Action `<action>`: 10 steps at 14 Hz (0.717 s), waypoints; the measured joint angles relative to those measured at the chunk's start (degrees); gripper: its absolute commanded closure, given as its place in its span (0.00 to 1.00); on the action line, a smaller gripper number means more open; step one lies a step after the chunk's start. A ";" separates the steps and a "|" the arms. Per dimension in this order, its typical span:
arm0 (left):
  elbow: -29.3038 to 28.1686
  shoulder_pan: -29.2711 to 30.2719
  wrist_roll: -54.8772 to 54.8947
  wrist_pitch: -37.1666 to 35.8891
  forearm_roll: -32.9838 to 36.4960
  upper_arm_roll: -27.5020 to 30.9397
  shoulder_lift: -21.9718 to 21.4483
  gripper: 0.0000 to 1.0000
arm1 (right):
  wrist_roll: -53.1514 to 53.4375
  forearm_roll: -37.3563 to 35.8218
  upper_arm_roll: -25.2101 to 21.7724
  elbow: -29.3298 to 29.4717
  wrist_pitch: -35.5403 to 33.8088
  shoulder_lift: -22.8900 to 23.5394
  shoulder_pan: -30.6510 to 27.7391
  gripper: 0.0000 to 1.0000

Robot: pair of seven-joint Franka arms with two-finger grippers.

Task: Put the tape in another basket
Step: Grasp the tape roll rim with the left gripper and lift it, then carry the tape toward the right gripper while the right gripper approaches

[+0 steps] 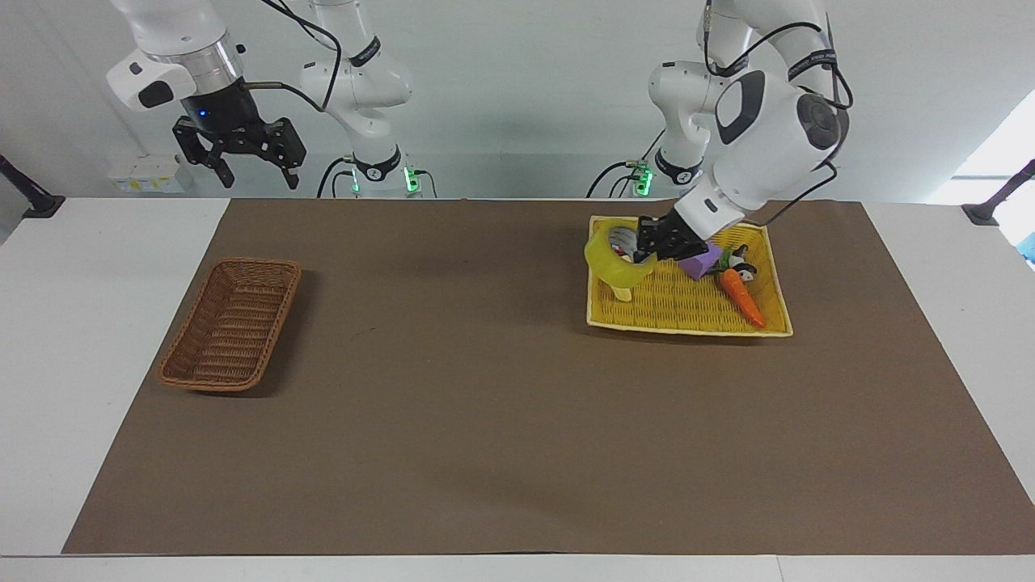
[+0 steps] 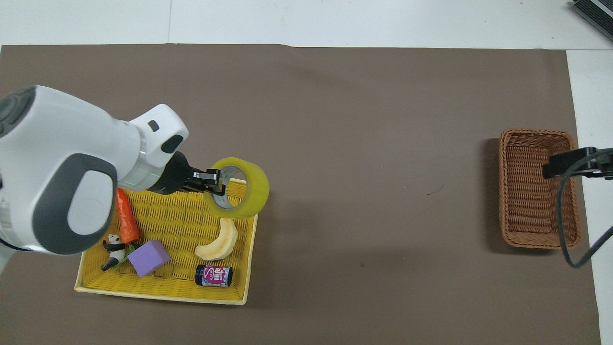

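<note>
Translucent ring tape (image 1: 614, 260) (woven tray (image 1: 687, 311) below)

White counter (image 1: 97, 364) is carrying a large brown mat (image 1: 501, 420) across most of its top. Plain pale wall (image 1: 517, 97) is rising past the counter's robot end. Bright daylight is coming in at one corner (image 1: 990, 162). Black clamp posts (image 1: 24, 194) are standing at the counter's edges.

In the facing view the translucent yellow roll of tape (image 1: 617, 260) covers most of the pale banana-shaped toy (image 1: 621, 293) and part of the small dark can (image 1: 623, 236). In the overhead view only a black edge of the right gripper (image 2: 560, 163) shows, the rest cut off by the frame; the left arm's white body (image 2: 67, 177) hides a corner of the bright-yellow woven tray (image 2: 163, 290).
</note>
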 measured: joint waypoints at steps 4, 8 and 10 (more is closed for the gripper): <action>0.10 -7.73 -6.53 5.35 -7.69 -0.95 0.07 1.00 | 0.54 6.31 0.46 -2.09 5.67 0.12 0.98 0.00; 0.20 -8.58 -14.06 14.30 -17.03 -6.00 0.20 1.00 | 8.04 13.59 0.57 -6.58 11.82 2.24 5.09 0.00; 0.22 -8.60 -17.79 17.91 -20.47 -8.56 0.26 1.00 | 10.35 20.95 0.57 -7.62 13.28 3.26 5.45 0.00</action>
